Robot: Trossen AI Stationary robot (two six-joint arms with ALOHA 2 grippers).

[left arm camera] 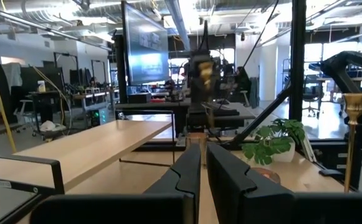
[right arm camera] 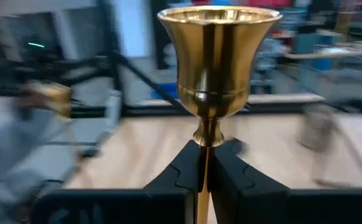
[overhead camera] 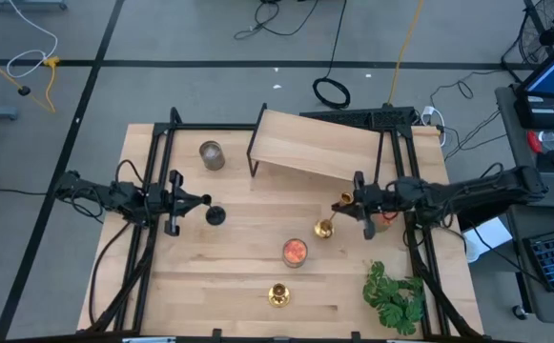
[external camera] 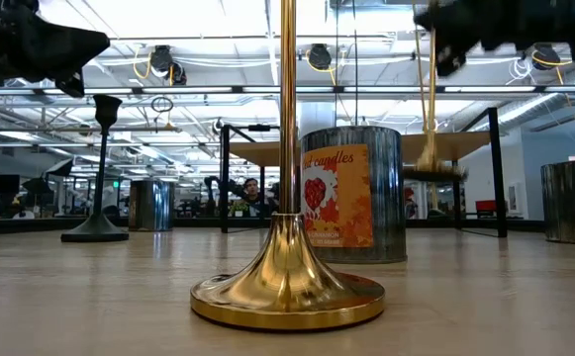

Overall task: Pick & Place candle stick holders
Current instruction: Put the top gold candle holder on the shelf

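Progress looks partial: the right gripper (overhead camera: 361,203), near the desk's right edge, is closed on the stem of a gold holder (right arm camera: 216,56), lifted clear of the wood. The second gold holder (overhead camera: 278,294) waits near the front edge. The left gripper (overhead camera: 187,200), fingers together and empty, is beside the black holder (overhead camera: 215,214) near the left edge.

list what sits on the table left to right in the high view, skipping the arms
black candle holder → grey tin → gold candle holder near the front edge → orange-topped candle tin → gold candle holder gripped by the right hand → green plant
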